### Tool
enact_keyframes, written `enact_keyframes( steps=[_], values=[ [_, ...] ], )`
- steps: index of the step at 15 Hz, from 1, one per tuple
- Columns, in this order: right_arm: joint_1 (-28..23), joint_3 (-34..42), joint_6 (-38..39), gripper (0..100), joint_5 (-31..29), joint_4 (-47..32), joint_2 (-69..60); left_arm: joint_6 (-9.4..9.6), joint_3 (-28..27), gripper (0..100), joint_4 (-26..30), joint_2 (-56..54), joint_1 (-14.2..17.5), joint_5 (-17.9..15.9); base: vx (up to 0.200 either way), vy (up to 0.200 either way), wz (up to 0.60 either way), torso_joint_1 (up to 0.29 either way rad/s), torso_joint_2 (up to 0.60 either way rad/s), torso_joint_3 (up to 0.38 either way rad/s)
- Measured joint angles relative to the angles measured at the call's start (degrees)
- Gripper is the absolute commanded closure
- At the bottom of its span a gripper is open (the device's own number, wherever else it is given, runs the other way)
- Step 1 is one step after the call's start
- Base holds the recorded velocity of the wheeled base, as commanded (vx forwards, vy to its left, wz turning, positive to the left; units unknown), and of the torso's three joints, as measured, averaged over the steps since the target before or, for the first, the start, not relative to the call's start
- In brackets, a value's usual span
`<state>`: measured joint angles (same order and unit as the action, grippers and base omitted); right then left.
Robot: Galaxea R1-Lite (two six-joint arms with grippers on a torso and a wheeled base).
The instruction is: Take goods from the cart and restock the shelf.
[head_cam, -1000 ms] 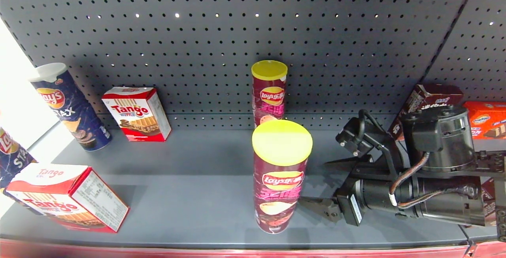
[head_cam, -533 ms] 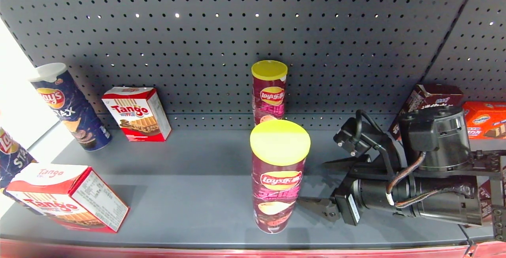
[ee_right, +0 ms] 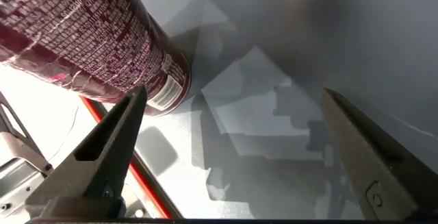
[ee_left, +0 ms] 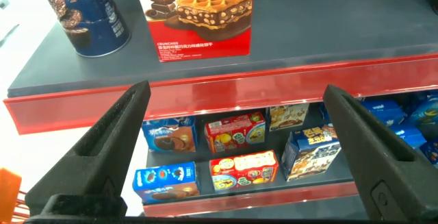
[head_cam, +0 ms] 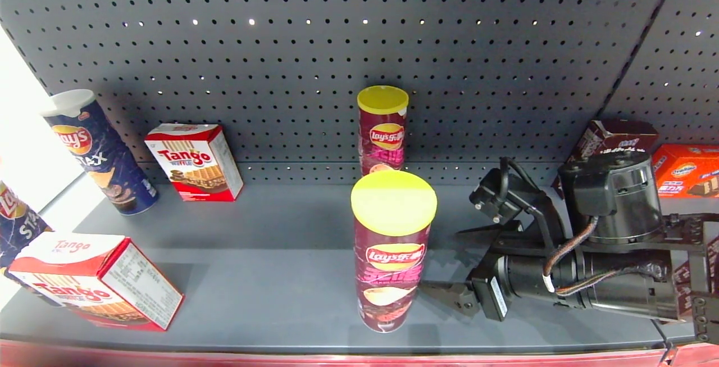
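Head: saw maroon chip can upright near the shelf's front edge, right gripper spread just beside it.
Left wrist: found left gripper spread wide before that shelf's red lip.
Right wrist: caught the can's base by one finger, the two touching.

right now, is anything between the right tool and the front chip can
Nothing visible. The open right tool sits close beside the front can, with one finger touching it. The other can stands behind it by the back panel, out of the way.
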<state>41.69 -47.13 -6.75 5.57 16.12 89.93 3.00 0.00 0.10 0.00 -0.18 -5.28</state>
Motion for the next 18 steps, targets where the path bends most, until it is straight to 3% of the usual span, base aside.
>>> enact_keyframes(
  steps=[7, 10, 14, 18],
  values=[
    [-0.62, 0.20, 0.33, 0, -0.62, 2.22, -1.89, 0.01, 0.00, 0, 0.00, 0.00, 0.02, 0.02, 0.000, 0.000, 0.00, 0.000, 0.00, 0.000],
    [-3.17, 0.33, 0.60, 0, -0.82, 2.22, -6.47, 0.06, 0.00, 0, 0.00, 0.00, 0.00, -0.07, 0.000, 0.000, 0.00, 0.000, 0.00, 0.000],
    [-12.26, 1.22, 1.48, 0, -1.08, 2.17, -17.63, 0.09, 0.00, 0, 0.00, 0.00, 0.00, -0.07, 0.000, 0.000, 0.00, 0.000, 0.00, 0.000],
    [-25.10, 4.44, 1.63, 0, -1.15, 2.02, -31.89, 0.15, 0.00, 0, 0.00, 0.00, 0.00, -0.18, 0.000, 0.000, 0.00, 0.000, 0.00, 0.000]
  ],
)
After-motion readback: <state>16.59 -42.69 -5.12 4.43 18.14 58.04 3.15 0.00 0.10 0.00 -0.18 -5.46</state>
